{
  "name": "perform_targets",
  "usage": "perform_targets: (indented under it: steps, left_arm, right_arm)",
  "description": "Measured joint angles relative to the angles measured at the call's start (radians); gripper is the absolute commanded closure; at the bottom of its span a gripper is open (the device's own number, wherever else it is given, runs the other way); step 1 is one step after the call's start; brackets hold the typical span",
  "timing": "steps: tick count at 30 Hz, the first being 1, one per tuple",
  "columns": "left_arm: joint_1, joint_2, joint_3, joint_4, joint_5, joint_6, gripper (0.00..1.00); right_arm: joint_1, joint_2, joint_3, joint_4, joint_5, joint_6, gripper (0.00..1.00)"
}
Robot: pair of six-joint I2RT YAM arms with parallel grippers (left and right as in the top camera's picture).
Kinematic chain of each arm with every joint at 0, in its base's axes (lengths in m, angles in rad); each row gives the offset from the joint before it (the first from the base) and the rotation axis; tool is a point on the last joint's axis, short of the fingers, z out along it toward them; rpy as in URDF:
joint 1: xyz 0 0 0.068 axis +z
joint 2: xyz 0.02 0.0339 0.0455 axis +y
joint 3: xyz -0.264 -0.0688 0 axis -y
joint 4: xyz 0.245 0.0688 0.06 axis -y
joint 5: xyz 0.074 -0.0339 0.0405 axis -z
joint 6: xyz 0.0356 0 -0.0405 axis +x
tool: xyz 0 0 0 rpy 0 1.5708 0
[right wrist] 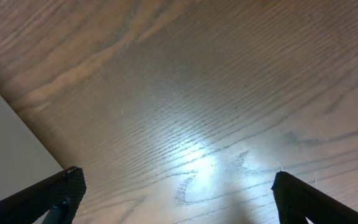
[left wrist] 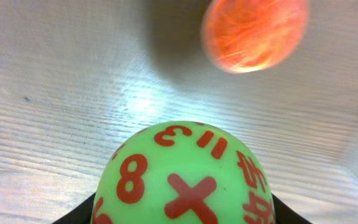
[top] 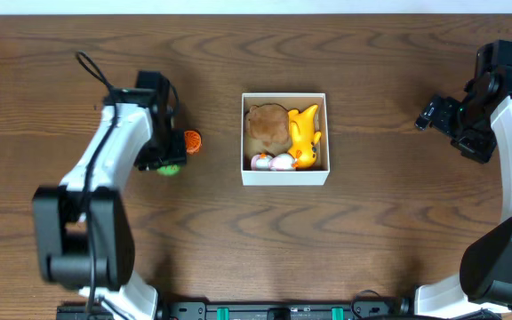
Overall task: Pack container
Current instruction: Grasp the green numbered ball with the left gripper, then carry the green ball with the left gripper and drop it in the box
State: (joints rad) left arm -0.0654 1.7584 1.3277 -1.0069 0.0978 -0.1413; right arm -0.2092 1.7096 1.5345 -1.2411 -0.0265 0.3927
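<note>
The container (top: 284, 176) is a white square box with a tan inside, at the table's middle. It holds a brown toy (top: 268, 124), a yellow toy (top: 304, 133) and two small pale toys (top: 272, 162). My left gripper (top: 167, 158) is left of the box, low over the table, shut on a green ball with red numbers (left wrist: 185, 180), which also shows in the overhead view (top: 169, 169). An orange ball (top: 192, 141) lies just beyond it, also in the left wrist view (left wrist: 253, 31). My right gripper (top: 432, 114) is open and empty, right of the box.
The right wrist view shows bare wood between the open fingers (right wrist: 179, 193) and the box's white outer wall (right wrist: 5, 143) at the left edge. The left arm's body runs down the table's left side.
</note>
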Motion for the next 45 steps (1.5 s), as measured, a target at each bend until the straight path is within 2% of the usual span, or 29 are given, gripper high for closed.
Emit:
perform_targets:
  steps: [5,10,17,23,28,33,35,45]
  left_arm:
    - [-0.061,-0.173,0.055,0.031,0.119,0.0,0.48]
    - [-0.208,-0.265,0.061,0.104,0.181,0.0,0.48]
    - [-0.418,-0.215,0.061,0.193,0.122,0.0,0.48]
    - [-0.473,-0.075,0.061,0.248,0.074,0.0,0.48]
    - [-0.472,0.034,0.06,0.295,0.053,0.006,0.29]
    - [-0.472,0.042,0.06,0.308,0.052,0.008,0.15]
    - [-0.473,0.04,0.061,0.305,0.053,0.01,0.02]
    - [-0.473,-0.007,0.121,0.209,0.043,0.008,0.02]
  right_arm:
    - [0.0,0.0,0.0,0.002,0.0,0.0,0.01]
    - [0.0,0.0,0.0,0.003,0.0,0.0,0.01]
    - [0.0,0.0,0.0,0.003,0.0,0.0,0.01]
    - [0.0,0.0,0.0,0.002,0.0,0.0,0.01]
    - [0.0,0.0,0.0,-0.003,0.0,0.0,0.01]
    - [0.0,0.0,0.0,-0.005,0.0,0.0,0.01]
    - [0.0,0.0,0.0,-0.01,0.0,0.0,0.01]
    - [0.0,0.0,0.0,-0.015,0.0,0.0,0.01]
